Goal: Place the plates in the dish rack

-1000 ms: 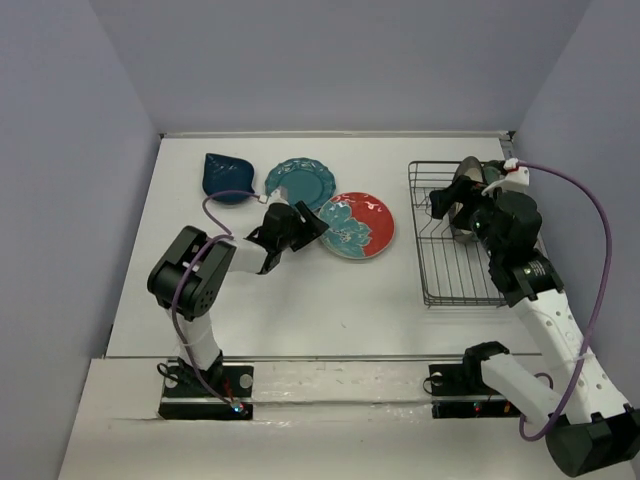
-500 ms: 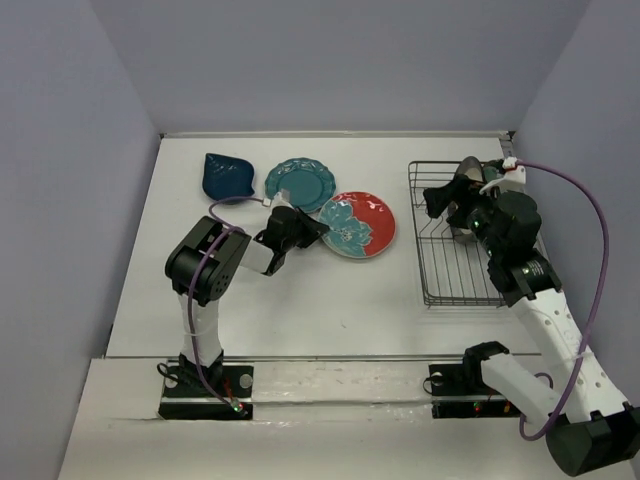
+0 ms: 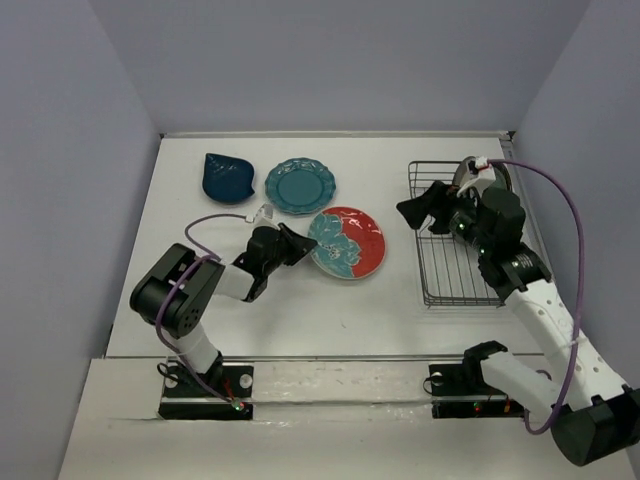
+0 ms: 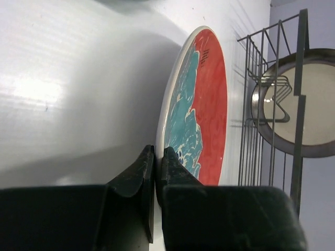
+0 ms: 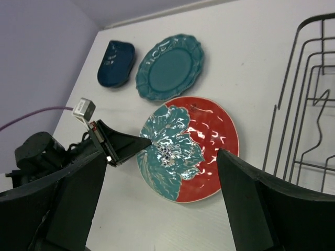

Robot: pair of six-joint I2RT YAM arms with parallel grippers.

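The red plate with teal flowers (image 3: 352,243) is near the middle of the table. My left gripper (image 3: 298,243) is shut on its left rim; in the left wrist view the fingers (image 4: 158,157) pinch the plate's white edge (image 4: 194,115). The teal scalloped plate (image 3: 300,185) and the navy leaf-shaped plate (image 3: 227,177) lie flat at the back left. The black wire dish rack (image 3: 445,275) stands at the right, with a dark-rimmed plate (image 4: 306,104) upright in it. My right gripper (image 3: 425,210) hangs open and empty at the rack's left edge, to the right of the red plate (image 5: 204,151).
The left arm's purple cable (image 3: 215,222) loops over the table behind the left gripper. Grey walls close in the table at the back and on both sides. The rack's tines (image 5: 309,104) stand to the right of the right gripper.
The left gripper has shut on the red plate's rim and drawn the plate a little toward the near left. The right gripper has swung left, away from the plate in the rack.
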